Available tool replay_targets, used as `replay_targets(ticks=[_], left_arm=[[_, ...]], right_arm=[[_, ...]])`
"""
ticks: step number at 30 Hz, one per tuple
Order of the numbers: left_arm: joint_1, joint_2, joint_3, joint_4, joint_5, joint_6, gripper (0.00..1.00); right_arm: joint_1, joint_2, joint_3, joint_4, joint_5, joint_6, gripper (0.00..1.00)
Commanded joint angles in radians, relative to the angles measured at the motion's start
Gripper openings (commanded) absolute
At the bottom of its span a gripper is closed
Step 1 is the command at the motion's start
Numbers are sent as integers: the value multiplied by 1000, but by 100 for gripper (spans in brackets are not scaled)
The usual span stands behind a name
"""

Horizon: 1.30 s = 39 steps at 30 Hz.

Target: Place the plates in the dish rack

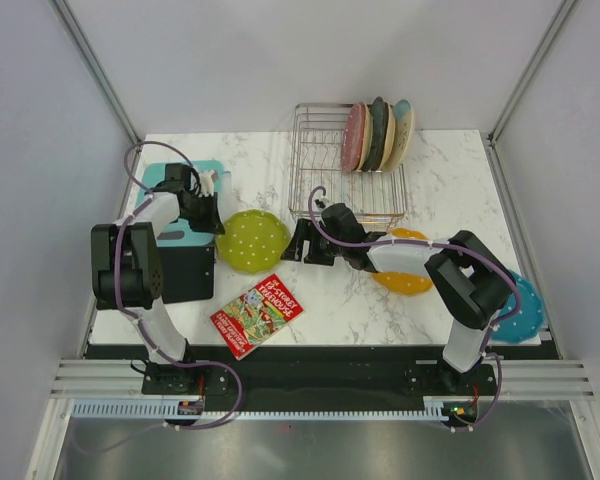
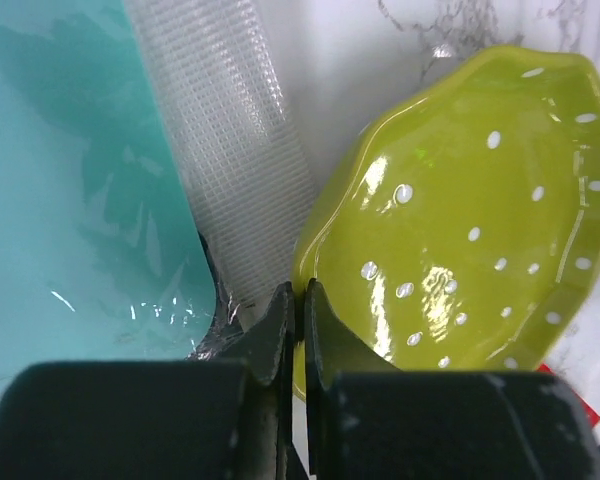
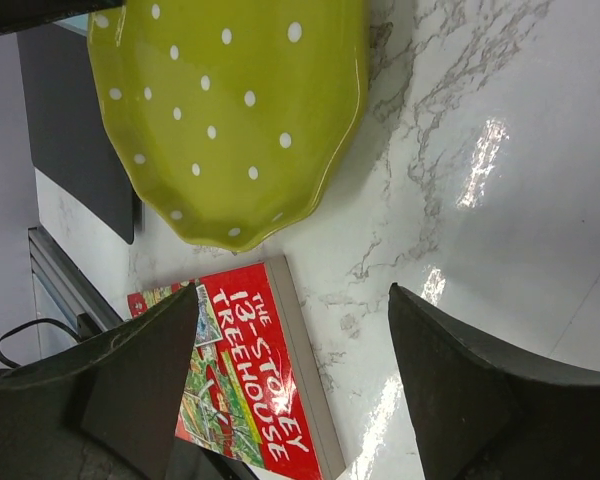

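L gripper [image 2: 302,295] is pinched shut on the left rim of the lime green plate [image 2: 470,230], which lies at left-centre of the marble table [image 1: 360,310], btwn the teal board [image 2: 70,180] and the book [image 1: 257,314], short of the dish rack [image 1: 325,165]. R gripper [image 3: 293,292] hangs wide open and empty, just beside the plate's far side. Risks: the thin, glossy scalloped rim gives little bite, so the plate may pivot or slip on a lift. R arm also lies across the straight path to the rack, so a clash looks possible unless it clears. Room: the rack's left slots look free, w/ racked plates [image 1: 378,135] upright at its right end. Orange plate [image 1: 405,283] and blue plate [image 1: 525,310] lie at the right, well apart from the action.
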Motion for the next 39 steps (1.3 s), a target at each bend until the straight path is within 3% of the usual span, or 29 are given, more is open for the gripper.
replay_targets(ticks=[1,8,15,23,31,34,39], left_arm=[[66,-21,119,-60,167,82,2],[130,24,255,-253,411,173,3],[181,75,286,-443,699,294,2],[205,127,340,-698,784,480,2],[192,108,311,-701,805,487,3],[187,105,308,-701,813,484,2],[184,107,304,-703,811,486,3]], right_arm=[[4,-13,8,52,19,11,83],[4,-30,13,60,15,19,84],[1,-33,31,112,-42,37,85],[3,-27,26,163,-74,54,87],[21,79,120,327,-194,146,84],[29,102,163,339,-219,143,72],[30,81,165,313,-228,110,37]])
